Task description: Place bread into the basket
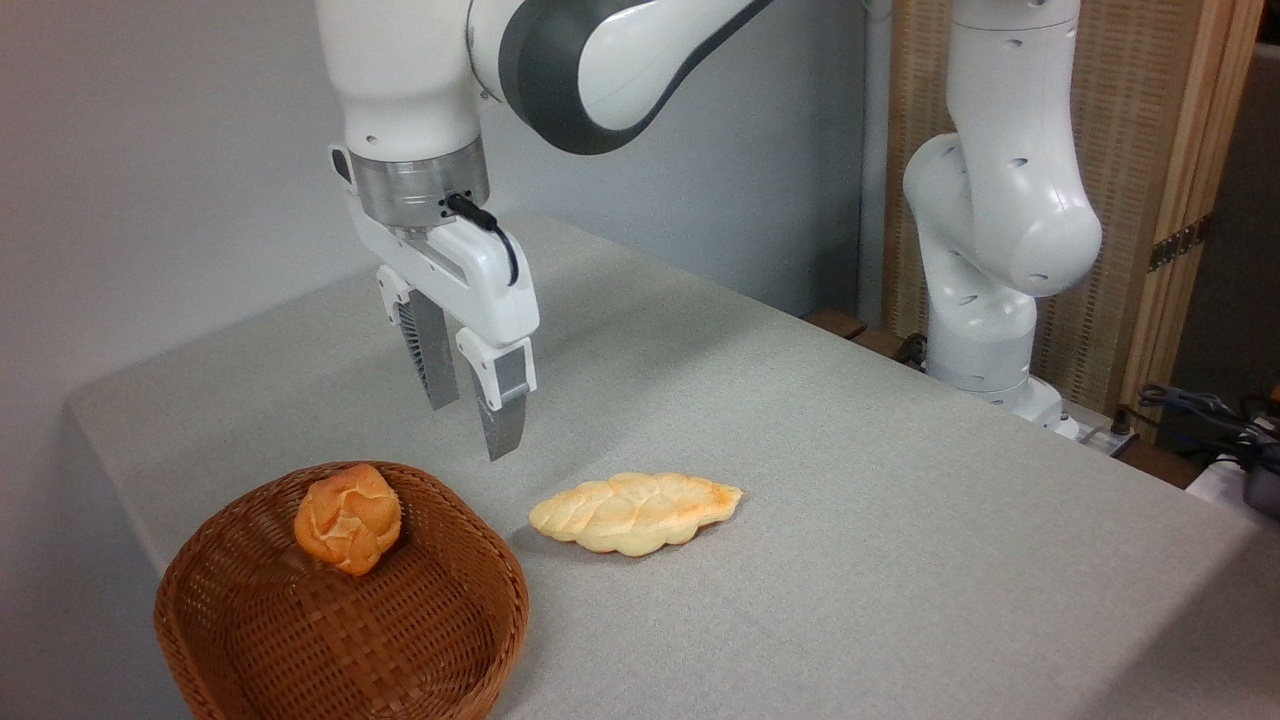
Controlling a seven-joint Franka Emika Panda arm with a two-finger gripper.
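The small round orange-brown bun point(348, 518) with a cracked top lies inside the brown wicker basket point(420, 640), against its far wall. The basket stands at the table's front left corner. My gripper point(470, 425) hangs above the table just behind and to the right of the basket, its two fingers pointing down and apart, with nothing between them. It is clear of the bun.
A longer pale yellow braided loaf point(637, 511) lies on the grey table point(850, 480) right of the basket. The arm's white base point(985, 290) stands at the table's far right edge, with cables point(1200, 410) beyond it. A wooden screen stands behind.
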